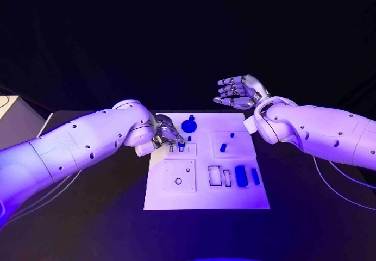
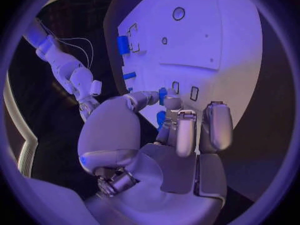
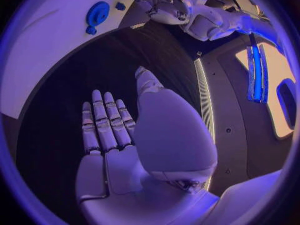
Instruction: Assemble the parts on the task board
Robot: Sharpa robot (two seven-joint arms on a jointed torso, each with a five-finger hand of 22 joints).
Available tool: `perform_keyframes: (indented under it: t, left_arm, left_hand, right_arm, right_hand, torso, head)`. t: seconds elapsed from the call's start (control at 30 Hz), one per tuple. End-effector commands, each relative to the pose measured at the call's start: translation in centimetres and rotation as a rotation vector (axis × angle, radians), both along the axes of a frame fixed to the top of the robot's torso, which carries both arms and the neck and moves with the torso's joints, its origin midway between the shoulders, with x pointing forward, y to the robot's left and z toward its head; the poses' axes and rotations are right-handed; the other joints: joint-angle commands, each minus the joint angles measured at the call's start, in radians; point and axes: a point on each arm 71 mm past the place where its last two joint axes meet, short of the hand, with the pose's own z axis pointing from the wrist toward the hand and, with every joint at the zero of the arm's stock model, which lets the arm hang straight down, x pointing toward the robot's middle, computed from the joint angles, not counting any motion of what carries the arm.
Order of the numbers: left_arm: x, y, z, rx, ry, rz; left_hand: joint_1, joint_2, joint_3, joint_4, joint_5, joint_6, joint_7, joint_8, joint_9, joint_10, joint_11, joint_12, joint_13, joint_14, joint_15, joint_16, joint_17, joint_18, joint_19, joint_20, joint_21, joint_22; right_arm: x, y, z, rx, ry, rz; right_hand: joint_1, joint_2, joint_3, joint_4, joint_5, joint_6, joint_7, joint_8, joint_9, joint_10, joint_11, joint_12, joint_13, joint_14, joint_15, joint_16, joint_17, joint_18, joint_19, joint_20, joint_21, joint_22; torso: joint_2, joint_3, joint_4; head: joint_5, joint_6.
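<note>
- While the task board [image 1: 205, 187] lies flat in the middle of the black worktop [image 1: 313, 217], the left hand [image 1: 167, 136] is down over its left half, near the far end
- its fingers [image 2: 185, 130] are curled around a small blue part [image 2: 162, 96]; the left wrist view has that piece pinched between thumb and fingertips, just above the board beside two little rectangular slots [image 2: 185, 90]
- the right hand [image 1: 241, 91] is up beyond the far right corner of the board, well clear of it, holding nothing; in the right wrist view its fingers [image 3: 106, 122] lie straight and side by side with the palm bare
- recesses on the board: a big square pocket [image 1: 179, 175] on the near left has a larger and a smaller round hole in it, and the narrow framed slot [image 1: 214, 175] next to it looks unfilled
- right of that slot, two blue bars [image 1: 241, 176] stand side by side
- further back, a short blue piece [image 1: 223, 147] sits in the right square area with a tiny blue dot just beyond it
- a round blue knob [image 1: 189, 125] stands near the board's far edge, close to the left hand but not touching
</note>
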Motion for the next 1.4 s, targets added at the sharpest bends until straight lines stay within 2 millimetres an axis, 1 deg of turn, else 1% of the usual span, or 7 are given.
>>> perform_keyframes:
  t: [0.03, 0.3, 0.43, 0.9, 1.17, 1.27, 1.4]
  left_arm:
    - [0.1, -0.1, 0.2, -0.003, -0.035, 0.006]
    - [-0.1, -0.2, 0.3, 0.085, -0.093, -0.043]
    - [-0.1, -0.3, 0.3, 0.110, -0.105, -0.057]
    - [-0.3, -1.1, 0.0, 0.167, -0.138, -0.092]
    - [-0.4, -1.4, -0.3, 0.182, -0.133, -0.105]
    - [-0.4, -1.5, -0.5, 0.186, -0.131, -0.108]
    - [-0.5, -1.5, -0.7, 0.189, -0.128, -0.109]
  left_hand:
    - [-0.016, -0.003, 0.165, -0.178, 0.014, 0.034, -0.022, 0.012, 0.063, 0.031, -0.009, 0.023, 0.030, 0.096, -0.011, 0.012, 0.241, -0.009, 0.008, -0.006, 0.008, 0.010]
    - [-0.029, -0.010, 0.153, -0.179, 0.038, 0.056, -0.038, 0.025, 0.076, 0.079, -0.024, 0.056, 0.073, 0.104, -0.024, 0.024, 0.263, -0.013, 0.021, -0.016, 0.014, 0.025]
    - [-0.035, -0.012, 0.149, -0.178, 0.063, 0.064, -0.043, 0.028, 0.079, 0.093, -0.029, 0.064, 0.086, 0.104, -0.029, 0.024, 0.263, -0.013, 0.023, -0.021, 0.014, 0.025]
    - [-0.036, -0.012, 0.147, -0.179, 0.078, 0.069, -0.046, 0.030, 0.082, 0.102, -0.032, 0.069, 0.094, 0.104, -0.032, 0.024, 0.263, -0.014, 0.028, -0.024, 0.016, 0.031]
    - [-0.035, -0.011, 0.148, -0.179, 0.082, 0.070, -0.047, 0.030, 0.082, 0.101, -0.033, 0.068, 0.091, 0.104, -0.032, 0.024, 0.263, -0.014, 0.029, -0.025, 0.016, 0.032]
    - [-0.035, -0.011, 0.148, -0.180, 0.084, 0.070, -0.047, 0.030, 0.082, 0.101, -0.033, 0.067, 0.091, 0.104, -0.033, 0.024, 0.263, -0.015, 0.029, -0.025, 0.016, 0.033]
    - [-0.035, -0.011, 0.148, -0.180, 0.084, 0.070, -0.047, 0.030, 0.082, 0.101, -0.033, 0.067, 0.091, 0.104, -0.033, 0.024, 0.263, -0.015, 0.029, -0.025, 0.016, 0.033]
  right_arm:
    - [-0.1, 0.1, 0.0, -0.002, -0.001, 0.018]
    - [-0.1, 0.1, 0.0, -0.002, 0.000, 0.017]
    - [-0.1, 0.1, 0.0, -0.002, 0.000, 0.016]
    - [-0.1, 0.2, -0.1, -0.002, 0.001, 0.017]
    - [-0.1, 0.2, -0.1, -0.002, 0.002, 0.018]
    - [-0.1, 0.2, -0.1, -0.002, 0.003, 0.018]
    - [-0.1, 0.2, -0.2, -0.002, 0.005, 0.018]
  right_hand:
    - [-0.004, 0.008, 0.006, 0.001, 0.006, 0.006, 0.096, 0.004, -0.002, 0.008, -0.001, -0.004, 0.000, -0.007, 0.000, -0.005, -0.001, -0.009, -0.007, 0.000, -0.007, -0.001]
    - [-0.004, 0.007, 0.007, 0.001, 0.008, 0.007, 0.096, 0.004, -0.002, 0.008, -0.001, -0.004, 0.000, -0.008, 0.000, -0.005, -0.002, -0.009, -0.009, 0.000, -0.007, -0.002]
    - [-0.005, 0.007, 0.007, 0.001, 0.010, 0.006, 0.096, 0.004, -0.002, 0.008, -0.001, -0.004, 0.000, -0.009, 0.000, -0.005, -0.002, -0.009, -0.010, 0.000, -0.006, -0.002]
    - [-0.005, 0.007, 0.007, 0.001, 0.010, 0.006, 0.096, 0.004, -0.002, 0.008, -0.001, -0.004, 0.000, -0.009, 0.000, -0.005, -0.002, -0.009, -0.010, 0.000, -0.006, -0.002]
    - [-0.005, 0.007, 0.007, 0.001, 0.010, 0.006, 0.096, 0.004, -0.002, 0.008, -0.001, -0.004, 0.000, -0.009, 0.000, -0.005, -0.002, -0.009, -0.010, 0.000, -0.006, -0.002]
    - [-0.006, 0.007, 0.007, 0.001, 0.013, 0.007, 0.096, 0.004, -0.003, 0.008, -0.001, -0.004, 0.000, -0.010, 0.000, -0.004, -0.003, -0.010, -0.010, 0.000, -0.006, -0.002]
    - [-0.006, 0.007, 0.007, 0.001, 0.013, 0.007, 0.096, 0.004, -0.003, 0.008, -0.001, -0.004, 0.000, -0.010, 0.000, -0.004, -0.003, -0.010, -0.010, 0.000, -0.006, -0.002]
  torso:
    - [0.001, -0.0004, 0.0000]
    - [0.001, -0.0003, -0.0006]
    - [0.000, -0.0001, -0.0001]
    - [0.001, -0.0005, -0.0007]
    - [0.001, 0.0000, -0.0013]
    - [0.002, -0.0008, -0.0016]
    - [0.002, -0.0010, -0.0013]
  head:
    - [0.000, -0.001]
    - [0.001, -0.008]
    - [0.002, -0.011]
    - [0.006, -0.015]
    - [0.005, -0.015]
    - [0.005, -0.015]
    - [0.004, -0.019]
